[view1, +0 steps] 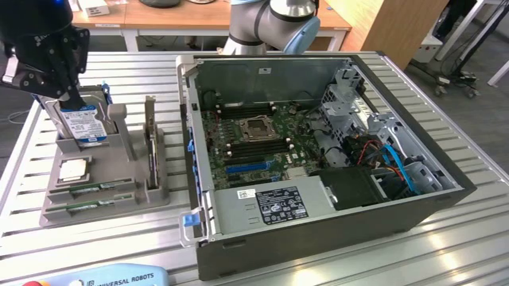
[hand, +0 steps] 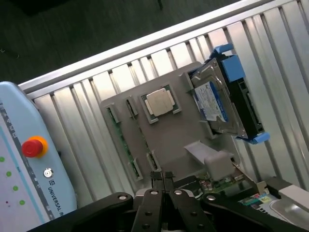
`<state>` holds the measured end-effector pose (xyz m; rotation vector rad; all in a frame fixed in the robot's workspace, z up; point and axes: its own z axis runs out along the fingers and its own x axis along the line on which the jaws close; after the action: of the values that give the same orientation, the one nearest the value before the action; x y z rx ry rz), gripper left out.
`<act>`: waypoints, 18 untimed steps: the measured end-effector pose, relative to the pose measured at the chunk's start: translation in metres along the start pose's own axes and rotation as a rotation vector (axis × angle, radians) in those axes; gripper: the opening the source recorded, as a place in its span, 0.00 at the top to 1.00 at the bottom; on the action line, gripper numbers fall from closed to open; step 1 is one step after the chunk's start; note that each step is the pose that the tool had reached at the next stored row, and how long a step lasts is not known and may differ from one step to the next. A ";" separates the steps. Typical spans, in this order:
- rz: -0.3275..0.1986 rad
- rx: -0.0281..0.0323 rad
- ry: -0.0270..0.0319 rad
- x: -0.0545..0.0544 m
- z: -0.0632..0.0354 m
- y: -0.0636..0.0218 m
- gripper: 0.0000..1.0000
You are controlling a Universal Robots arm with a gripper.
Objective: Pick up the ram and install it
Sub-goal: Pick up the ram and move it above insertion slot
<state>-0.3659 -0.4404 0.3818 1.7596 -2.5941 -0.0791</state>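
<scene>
arm: base (view1: 270,24) stands behind the case at the top centre of the exterior view; the wrist end hangs at the upper left of that view, pointing down.
gripper (view1: 70,101): sits over the back end of the tray, its tips in front of the drive's top edge; contact with the drive cannot be told.
gripper state: in the wrist view the gripper (hand: 164,178) has its fingers (hand: 153,203) pressed together, with nothing between them.
tray (view1: 119,210): grey moulded holder on the table (view1: 477,250), at the exterior view's left, just beside the case.
tray, back: drive (view1: 83,125), silver with a blue label, stands upright in its slot; also in the wrist view (hand: 217,104).
tray, middle: cpu (view1: 73,170) lies flat in a square pocket; also in the wrist view (hand: 160,102).
tray, front: two ram sticks alike, each upright on its long edge in its own long slot, side by side; upper ram (view1: 95,187), lower ram (view1: 86,207). both are well apart from the gripper.
case (view1: 318,238): lies on its side, open on top, centre to right of the exterior view.
case contents: board (view1: 254,140) with a cpu socket in its middle and long slots either side; blue cables at the right.
pendant (hand: 29,159): on the table near the tray's front edge.
</scene>
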 end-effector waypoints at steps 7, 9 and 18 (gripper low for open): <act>-0.127 -0.0029 0.0057 0.000 0.0008 -0.0001 0.90; -0.163 -0.0038 0.0074 0.000 0.0010 -0.0001 0.90; -0.326 -0.0075 0.0148 0.000 0.0020 -0.0001 0.90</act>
<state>-0.3659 -0.4405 0.3798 2.1524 -2.2677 -0.0761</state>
